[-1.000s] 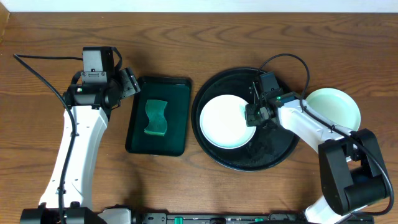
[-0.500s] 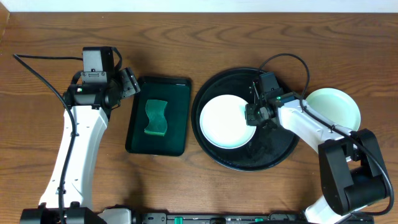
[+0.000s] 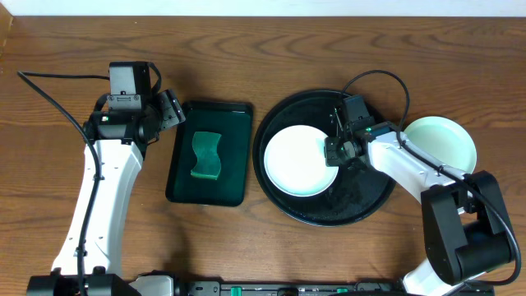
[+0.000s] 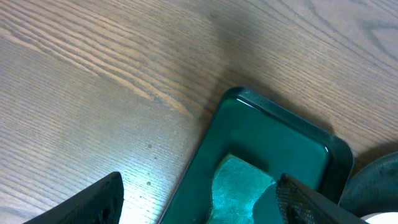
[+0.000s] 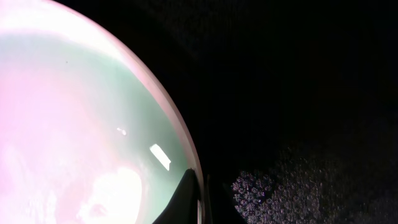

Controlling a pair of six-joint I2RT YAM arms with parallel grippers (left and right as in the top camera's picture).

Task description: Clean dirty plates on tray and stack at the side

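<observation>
Two plates show from above. One pale plate (image 3: 296, 160) lies inside the round black tray (image 3: 362, 201), toward the tray's 9 o'clock side. One mint-green plate (image 3: 441, 144) sits alone on the counter (image 3: 246, 49), just beside the tray at its 3 o'clock. This second spot looks like the place for the stack, so I judge that one plate is already put aside.

Your right gripper (image 3: 339, 151) is at the 3 o'clock edge of the pale plate, and its jaws are closed thin on the rim. In the right wrist view the fingertips (image 5: 186, 196) meet exactly at the raised rim, with the dark tray floor beside it. The rim is the only part a narrow pinch can take on such a flat, shallow plate, and this is probably why you hold it there. Expect it to tilt when you lift, because the weight hangs on one side.

Your left gripper (image 3: 170, 109) hangs with jaws wide open and empty over the counter, near the 10 o'clock corner of the rectangular tray (image 3: 185, 181). The green sponge (image 3: 207, 156) lies in the middle of that tray, not touched. I cannot tell whether the pale plate has smears.
</observation>
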